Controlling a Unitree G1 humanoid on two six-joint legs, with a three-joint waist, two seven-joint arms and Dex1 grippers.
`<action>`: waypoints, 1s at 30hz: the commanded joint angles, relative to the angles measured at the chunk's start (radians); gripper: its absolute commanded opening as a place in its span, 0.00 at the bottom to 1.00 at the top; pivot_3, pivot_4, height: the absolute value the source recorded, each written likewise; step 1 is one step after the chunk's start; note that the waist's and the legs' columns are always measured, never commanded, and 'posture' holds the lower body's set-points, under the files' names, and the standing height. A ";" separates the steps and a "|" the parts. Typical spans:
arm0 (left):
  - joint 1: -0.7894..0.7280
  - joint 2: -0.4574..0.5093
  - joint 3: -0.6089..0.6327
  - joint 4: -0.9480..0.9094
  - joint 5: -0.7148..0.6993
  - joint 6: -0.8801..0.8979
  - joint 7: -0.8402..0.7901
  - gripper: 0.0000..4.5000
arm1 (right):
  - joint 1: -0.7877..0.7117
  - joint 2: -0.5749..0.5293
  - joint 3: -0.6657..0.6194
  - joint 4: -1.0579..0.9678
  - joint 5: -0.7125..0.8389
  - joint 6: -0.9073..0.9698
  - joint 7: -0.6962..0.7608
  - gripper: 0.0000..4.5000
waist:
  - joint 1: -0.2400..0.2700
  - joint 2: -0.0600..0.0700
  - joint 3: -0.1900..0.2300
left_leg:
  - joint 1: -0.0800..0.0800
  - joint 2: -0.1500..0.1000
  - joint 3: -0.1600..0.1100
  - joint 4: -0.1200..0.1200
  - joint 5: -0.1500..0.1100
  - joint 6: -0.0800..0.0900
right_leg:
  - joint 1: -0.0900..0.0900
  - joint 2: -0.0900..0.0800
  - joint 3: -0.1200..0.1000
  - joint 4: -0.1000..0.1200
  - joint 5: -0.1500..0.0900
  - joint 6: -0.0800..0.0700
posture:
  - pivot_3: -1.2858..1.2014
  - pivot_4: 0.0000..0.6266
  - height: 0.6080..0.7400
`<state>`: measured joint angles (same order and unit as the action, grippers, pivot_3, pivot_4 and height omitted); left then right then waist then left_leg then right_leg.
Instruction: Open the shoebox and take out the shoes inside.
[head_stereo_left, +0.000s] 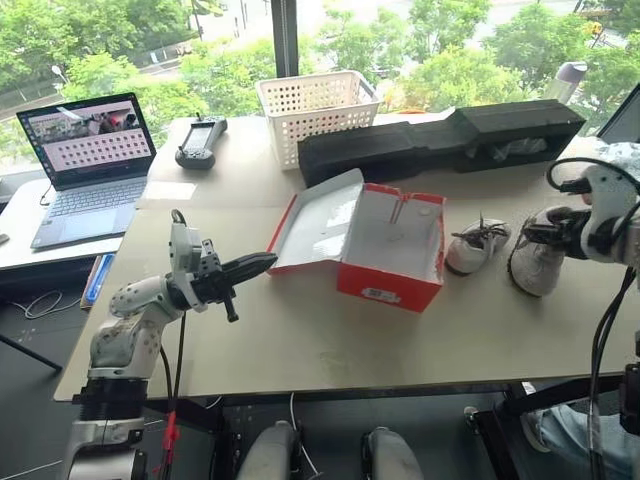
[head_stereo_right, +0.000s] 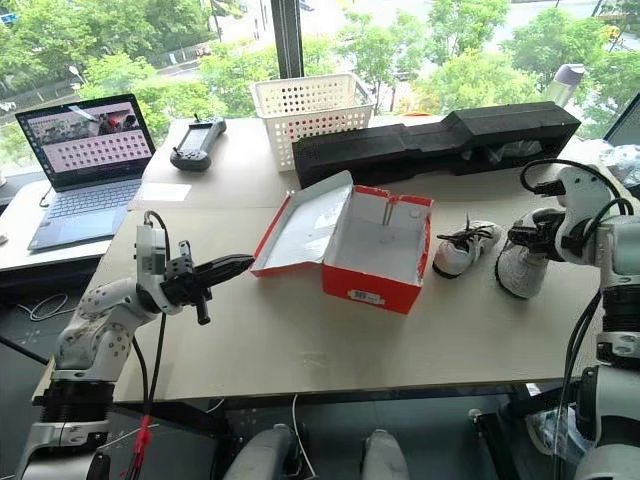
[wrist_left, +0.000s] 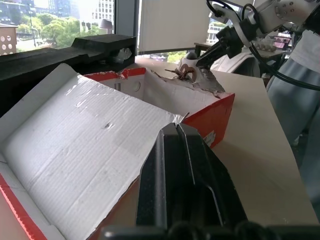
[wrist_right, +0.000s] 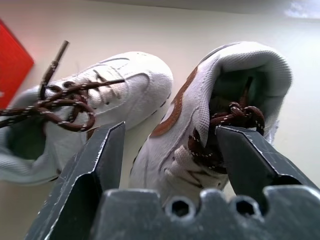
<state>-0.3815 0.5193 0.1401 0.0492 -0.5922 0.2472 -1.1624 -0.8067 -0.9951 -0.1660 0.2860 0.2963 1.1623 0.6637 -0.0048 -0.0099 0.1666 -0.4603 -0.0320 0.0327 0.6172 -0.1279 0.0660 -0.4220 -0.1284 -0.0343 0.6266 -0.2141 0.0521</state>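
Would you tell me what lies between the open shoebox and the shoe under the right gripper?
The other shoe, seen in the left eye view.

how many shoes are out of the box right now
2. Both sit on the table to the right of the open shoebox: one shoe beside the box, the other shoe further right, under the open right gripper. The box looks empty.

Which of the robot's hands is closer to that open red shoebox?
The left hand: it is shut, pointing at the shoebox lid's edge. The right hand is open over the far shoe.
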 joint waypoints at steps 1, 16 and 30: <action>-0.016 0.005 0.005 -0.006 -0.006 -0.011 -0.009 0.00 | 0.004 0.005 0.010 0.053 -0.046 -0.078 -0.042 0.78 | 0.002 0.000 0.000 | 0.000 0.000 0.000 0.000 0.000 0.000 | 0.000 0.000 0.000 0.000 0.000 0.000 | 0.52 0.24 0.93; -0.010 0.011 0.006 -0.008 -0.002 -0.010 -0.007 0.00 | 0.007 0.063 0.103 0.255 -0.192 -0.383 -0.091 1.00 | 0.005 0.000 0.000 | 0.000 0.001 0.001 0.009 -0.002 0.003 | 0.003 0.002 0.000 0.001 0.001 0.001 | 0.52 0.24 0.93; -0.012 0.010 0.005 -0.004 -0.001 -0.013 -0.008 0.00 | -0.048 0.016 0.086 0.192 -0.230 -0.423 -0.073 1.00 | 0.003 0.000 0.000 | 0.000 0.001 0.004 0.008 -0.003 0.004 | 0.001 0.001 0.004 0.001 0.000 0.001 | 0.52 0.24 0.93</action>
<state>-0.3851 0.5214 0.1340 0.0562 -0.5898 0.2472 -1.1687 -0.8317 -0.9606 -0.0229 0.5537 0.0407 0.7391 0.5769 -0.0014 -0.0098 0.1666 -0.4605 -0.0310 0.0365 0.6253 -0.1311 0.0698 -0.4215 -0.1277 -0.0297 0.6278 -0.2137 0.0534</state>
